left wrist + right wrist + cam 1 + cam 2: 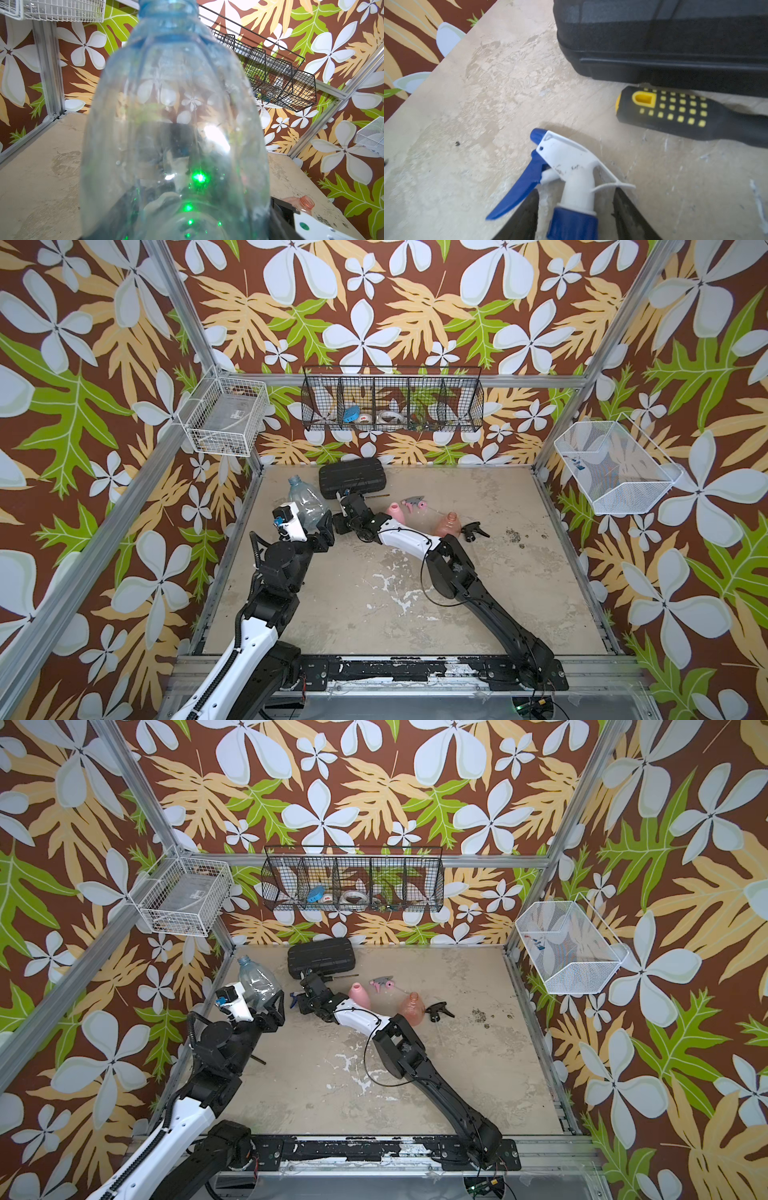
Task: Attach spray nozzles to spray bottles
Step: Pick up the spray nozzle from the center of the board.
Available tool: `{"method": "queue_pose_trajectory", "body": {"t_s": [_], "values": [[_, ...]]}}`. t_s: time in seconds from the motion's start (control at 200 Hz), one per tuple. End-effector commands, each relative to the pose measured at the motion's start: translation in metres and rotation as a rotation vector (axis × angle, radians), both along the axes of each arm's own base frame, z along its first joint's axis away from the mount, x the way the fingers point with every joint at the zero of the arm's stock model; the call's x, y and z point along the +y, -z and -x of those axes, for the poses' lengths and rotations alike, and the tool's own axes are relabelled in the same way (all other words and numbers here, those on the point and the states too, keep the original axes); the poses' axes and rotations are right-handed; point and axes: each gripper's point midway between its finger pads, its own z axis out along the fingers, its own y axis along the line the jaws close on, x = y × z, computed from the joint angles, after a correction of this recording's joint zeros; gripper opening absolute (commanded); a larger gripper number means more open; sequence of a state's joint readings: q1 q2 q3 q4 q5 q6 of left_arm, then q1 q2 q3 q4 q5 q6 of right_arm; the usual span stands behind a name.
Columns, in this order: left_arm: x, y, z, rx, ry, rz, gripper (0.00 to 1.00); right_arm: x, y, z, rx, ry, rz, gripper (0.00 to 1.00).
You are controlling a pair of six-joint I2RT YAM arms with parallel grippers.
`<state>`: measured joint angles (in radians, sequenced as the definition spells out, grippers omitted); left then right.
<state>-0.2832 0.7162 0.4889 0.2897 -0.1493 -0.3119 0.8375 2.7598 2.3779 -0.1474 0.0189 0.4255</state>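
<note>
2 claws in play, each with its own piece. Down low over the table [456, 128], the right gripper [576, 191] has the white-and-blue nozzle [571, 160] lying flat right between its fingers [525, 216]. White neck and blue collar sit in the gap, the blue trigger sticks out past 1 fingertip, and the blue spout tip points away from the wrist. Jaws are apart, straddling the neck. A sliver of table shows on both sides of the collar, so they are not gripping it. Only the thin white tab at the nozzle's back meets 1 fingertip. Just beyond lies a black-and-yellow handle [675, 110], tucked against the black case [664, 41].

Over to the left gripper [272, 1017]: it is clamped on the base of the clear bluish bottle [257, 982], held up at a tilt with the open neck uppermost, aimed towards the back wall. From the left wrist the bottle fills the middle of the view. In both top views its base sits near the right gripper, with a small gap between them.

On the table beyond the right arm are 4 more pieces: pink bottle [392, 512], grey-and-pink nozzle [413, 502], orange-red bottle [449, 524] and black nozzle [476, 529], the last 2 just beside each other
</note>
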Motion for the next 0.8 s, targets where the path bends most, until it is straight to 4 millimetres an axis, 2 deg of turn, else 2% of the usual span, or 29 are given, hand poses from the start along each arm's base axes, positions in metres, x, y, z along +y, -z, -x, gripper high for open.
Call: {"method": "queue_pose_trajectory", "body": {"t_s": [0.0,0.17,0.45,0.616,0.796], "values": [[-0.001,-0.003,0.0,-0.016,0.007,0.015,0.71,0.0,0.015,0.001,-0.009,0.004,0.033,0.52],[0.0,0.003,0.001,-0.008,0.004,0.011,0.71,-0.004,0.019,0.002,-0.008,0.011,0.056,0.33],[-0.002,0.012,0.001,0.001,0.016,0.02,0.72,-0.011,-0.006,0.017,-0.01,-0.013,0.061,0.2],[-0.008,0.014,0.003,-0.008,0.049,0.039,0.72,-0.028,-0.024,0.049,0.037,-0.009,0.057,0.16],[-0.015,0.006,0.007,-0.042,0.098,0.039,0.72,-0.073,-0.048,0.096,0.061,-0.001,0.013,0.15]]}}
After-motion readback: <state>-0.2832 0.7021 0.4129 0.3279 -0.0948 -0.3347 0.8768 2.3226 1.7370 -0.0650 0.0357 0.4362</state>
